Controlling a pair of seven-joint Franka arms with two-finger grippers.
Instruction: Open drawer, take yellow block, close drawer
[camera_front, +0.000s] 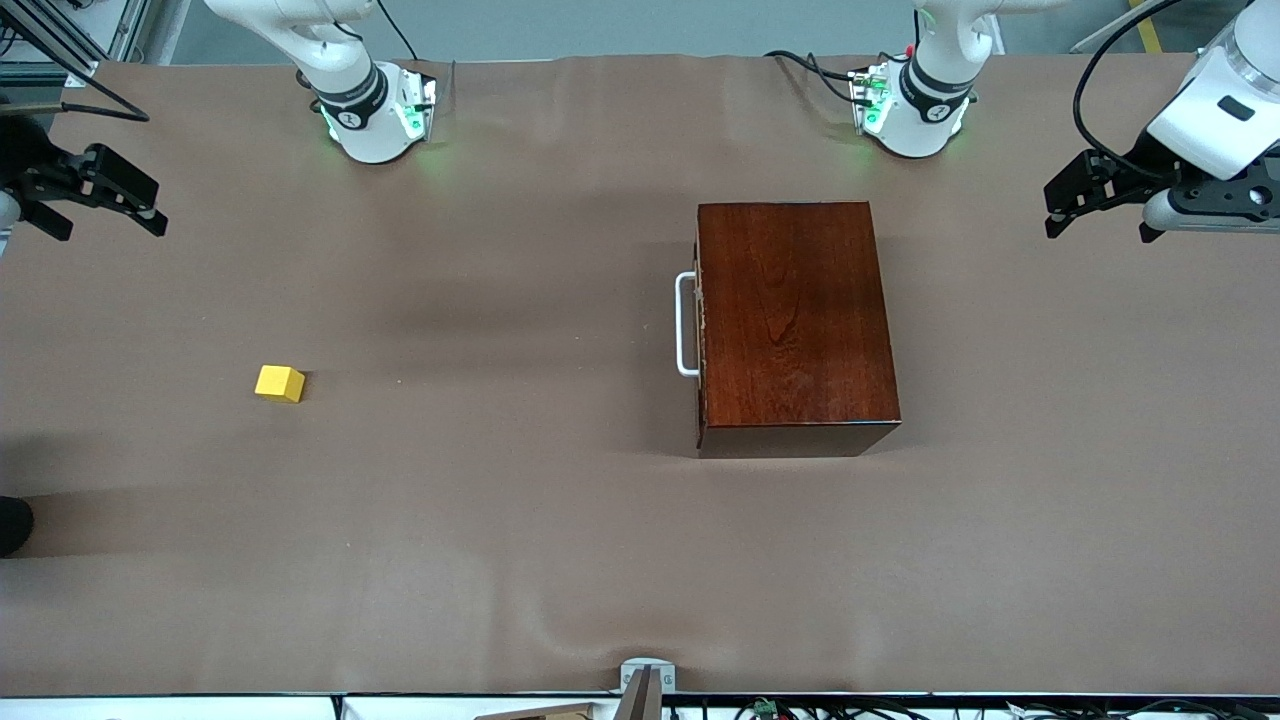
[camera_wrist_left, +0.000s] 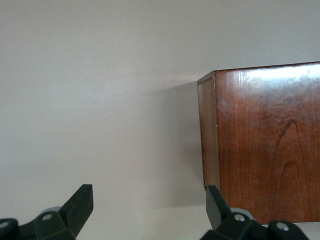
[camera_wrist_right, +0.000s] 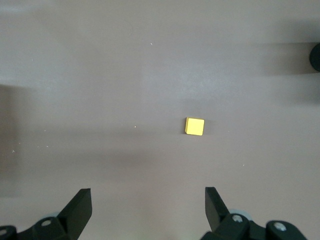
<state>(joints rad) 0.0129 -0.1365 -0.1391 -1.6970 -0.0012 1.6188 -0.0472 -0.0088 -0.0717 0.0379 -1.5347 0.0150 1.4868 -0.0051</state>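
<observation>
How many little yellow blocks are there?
1. The yellow block lies on the bare table toward the right arm's end, well apart from the box. The closed drawer could hide more.

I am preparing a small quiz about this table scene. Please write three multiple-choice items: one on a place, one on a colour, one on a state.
1. Where is the yellow block?
A. on the box
B. on the bare table, toward the right arm's end
C. in a gripper

2. What colour is the drawer handle?
A. white
B. black
C. yellow

3. How is the drawer?
A. pulled out
B. removed
C. shut

Answers: 1 B, it lies alone on the cloth; 2 A, the bar is white; 3 C, its front sits flush with the box.
</observation>
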